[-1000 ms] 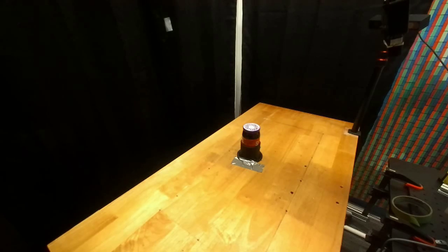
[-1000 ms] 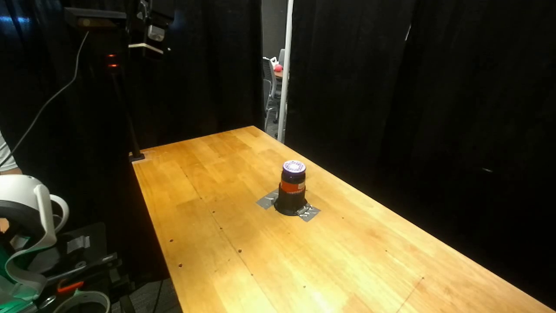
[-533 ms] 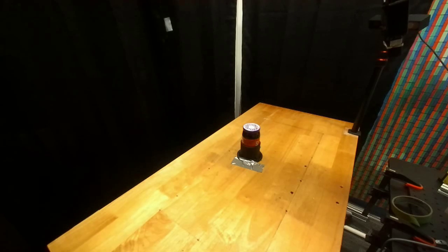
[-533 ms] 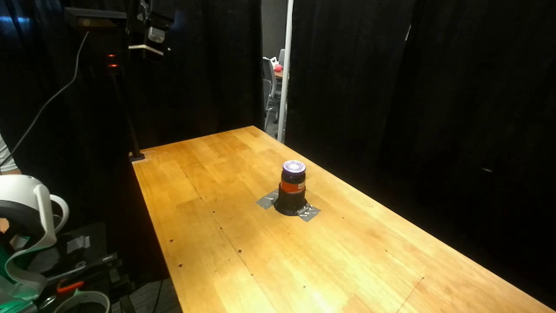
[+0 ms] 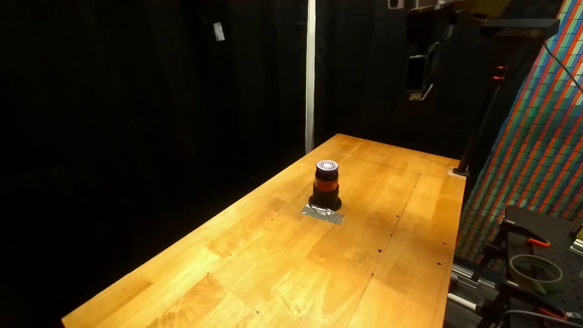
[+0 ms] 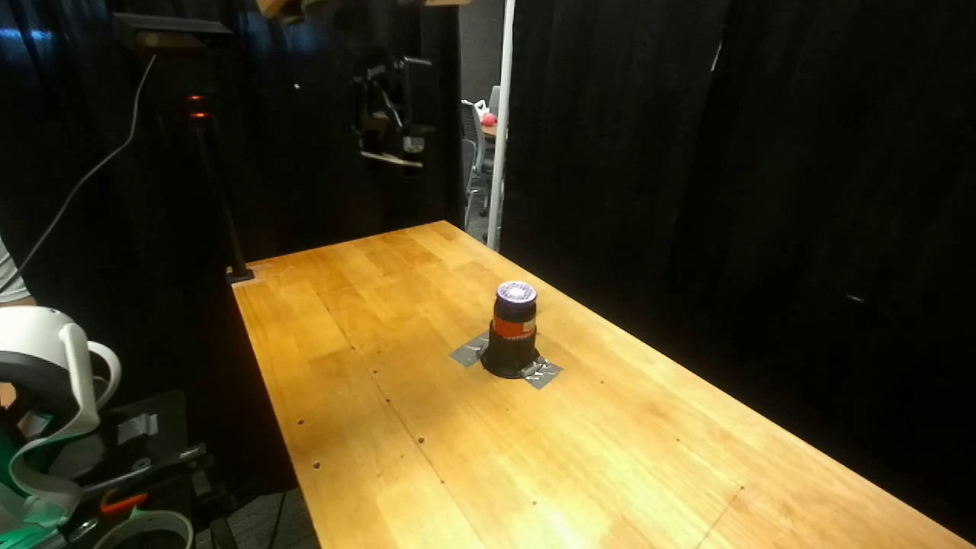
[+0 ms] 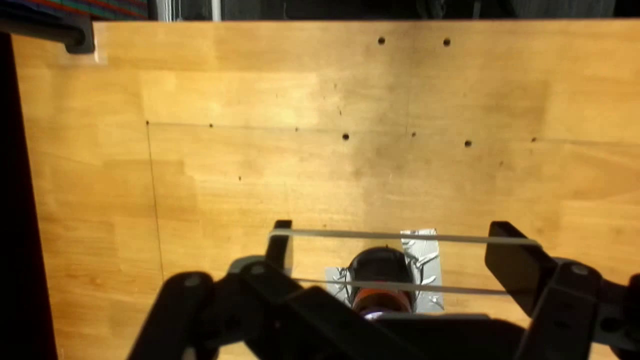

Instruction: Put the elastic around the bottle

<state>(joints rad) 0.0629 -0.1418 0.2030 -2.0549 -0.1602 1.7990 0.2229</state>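
The bottle stands upright on the wooden table in both exterior views (image 5: 326, 184) (image 6: 515, 328). It is dark with an orange-red band and a pale purple patterned lid. Its lower part sits in a black holder (image 6: 509, 358) taped down with silver tape. My gripper (image 7: 392, 240) is open. The pale elastic (image 7: 350, 233) is stretched around both fingers, with two strands spanning the gap. In the wrist view the bottle (image 7: 381, 300) shows below and between the fingers, partly covered by the gripper. In both exterior views the gripper (image 5: 421, 86) (image 6: 393, 149) hangs high above the table, apart from the bottle.
A dark post (image 6: 225, 206) with a camera stands at the table's (image 6: 366, 282) far corner. Beside the table a cart holds a tape roll (image 5: 536, 273); a white headset (image 6: 38, 351) is there too. Black curtains (image 5: 159, 159) surround the table.
The gripper has come down and moved in from above the post's corner toward the bottle, leftward in one exterior picture and rightward in another. The bottle has not moved.
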